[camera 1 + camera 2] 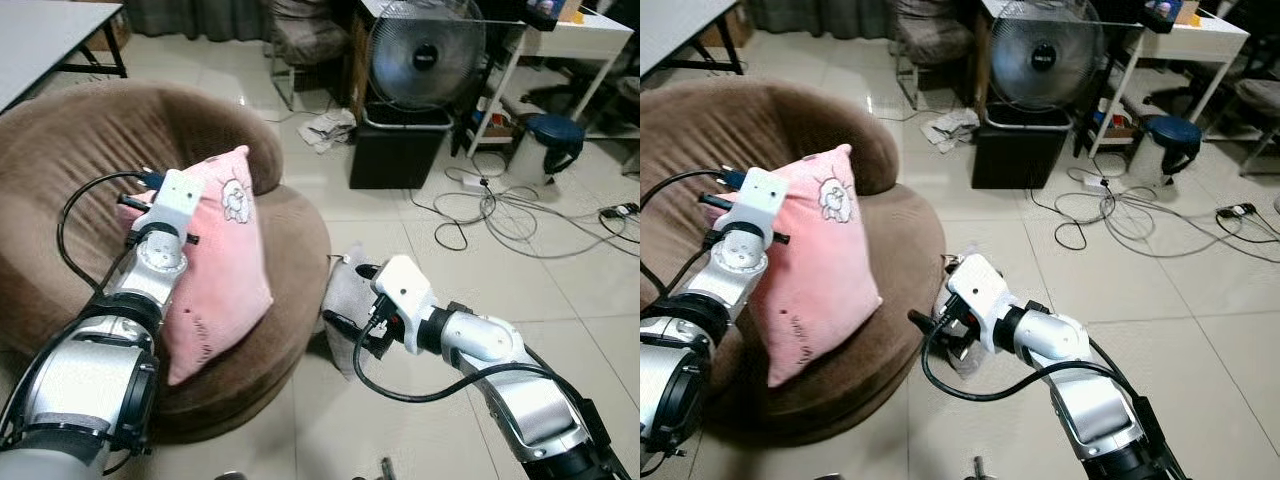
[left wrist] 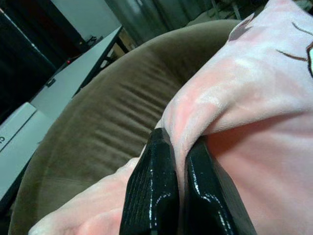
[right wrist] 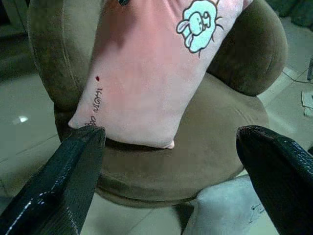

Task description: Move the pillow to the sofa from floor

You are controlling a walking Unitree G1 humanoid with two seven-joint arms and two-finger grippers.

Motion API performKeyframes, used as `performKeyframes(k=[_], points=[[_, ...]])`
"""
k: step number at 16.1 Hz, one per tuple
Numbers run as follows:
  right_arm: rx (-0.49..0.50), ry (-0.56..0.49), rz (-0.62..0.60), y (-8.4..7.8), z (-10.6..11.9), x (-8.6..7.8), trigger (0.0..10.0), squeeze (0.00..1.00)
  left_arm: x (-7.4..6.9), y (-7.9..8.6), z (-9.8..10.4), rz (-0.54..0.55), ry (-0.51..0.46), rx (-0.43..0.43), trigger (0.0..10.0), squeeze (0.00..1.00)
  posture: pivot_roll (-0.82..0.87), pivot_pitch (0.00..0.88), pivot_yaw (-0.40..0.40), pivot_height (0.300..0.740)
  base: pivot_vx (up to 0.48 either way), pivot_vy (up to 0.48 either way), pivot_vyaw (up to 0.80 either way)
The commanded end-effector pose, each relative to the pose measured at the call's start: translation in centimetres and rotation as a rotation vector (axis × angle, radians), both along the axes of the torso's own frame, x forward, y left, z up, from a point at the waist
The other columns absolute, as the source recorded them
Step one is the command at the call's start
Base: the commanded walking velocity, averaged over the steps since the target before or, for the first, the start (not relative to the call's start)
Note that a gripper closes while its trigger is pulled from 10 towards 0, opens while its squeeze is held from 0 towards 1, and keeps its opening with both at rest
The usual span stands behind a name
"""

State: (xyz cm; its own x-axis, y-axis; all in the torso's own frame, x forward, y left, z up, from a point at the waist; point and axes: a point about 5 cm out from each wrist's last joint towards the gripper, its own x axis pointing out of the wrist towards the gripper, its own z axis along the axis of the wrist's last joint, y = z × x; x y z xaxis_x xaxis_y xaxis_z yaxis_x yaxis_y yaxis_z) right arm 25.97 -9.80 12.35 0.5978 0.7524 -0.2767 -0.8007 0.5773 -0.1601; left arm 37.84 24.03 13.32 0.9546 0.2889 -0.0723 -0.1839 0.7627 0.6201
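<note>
pinching pink pillow (image 1: 222, 268) on sofa (image 1: 290, 250), left gripper (image 2: 180, 161).

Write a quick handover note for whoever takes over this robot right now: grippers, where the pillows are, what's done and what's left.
Left gripper: shut on the edge of the pink pillow, which stands tilted on the brown sofa.
Right gripper: open, low beside the sofa's front, just above the grey pillow that lies on the floor against the sofa.
Done: pink pillow is on the sofa seat, not yet released.
Left: let go of the pink pillow; probably pick up the grey pillow and put it on the sofa too.
Note: cables lie on the floor near the fan.
</note>
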Motion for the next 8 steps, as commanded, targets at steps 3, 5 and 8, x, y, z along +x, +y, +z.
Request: performKeyframes(k=[3,5,8], points=[[0.003,0.016,0.012,0.3,0.1,-0.8,10.0,0.0,0.2,0.7,1.0,0.012,-0.011,0.015,10.0,1.0,-0.19,0.111,-0.048,0.74,0.0,0.0,0.0],[0.006,0.02,0.011,0.4,0.2,-1.0,10.0,0.0,0.1,1.1,0.9,0.023,-0.008,0.014,10.0,1.0,-0.18,0.117,-0.053,0.74,0.0,0.0,0.0],[0.006,0.026,0.015,0.6,0.3,-1.3,10.0,0.0,-0.1,1.4,0.7,0.043,0.003,0.057,10.0,1.0,-0.19,0.121,-0.056,0.74,0.0,0.0,0.0]])
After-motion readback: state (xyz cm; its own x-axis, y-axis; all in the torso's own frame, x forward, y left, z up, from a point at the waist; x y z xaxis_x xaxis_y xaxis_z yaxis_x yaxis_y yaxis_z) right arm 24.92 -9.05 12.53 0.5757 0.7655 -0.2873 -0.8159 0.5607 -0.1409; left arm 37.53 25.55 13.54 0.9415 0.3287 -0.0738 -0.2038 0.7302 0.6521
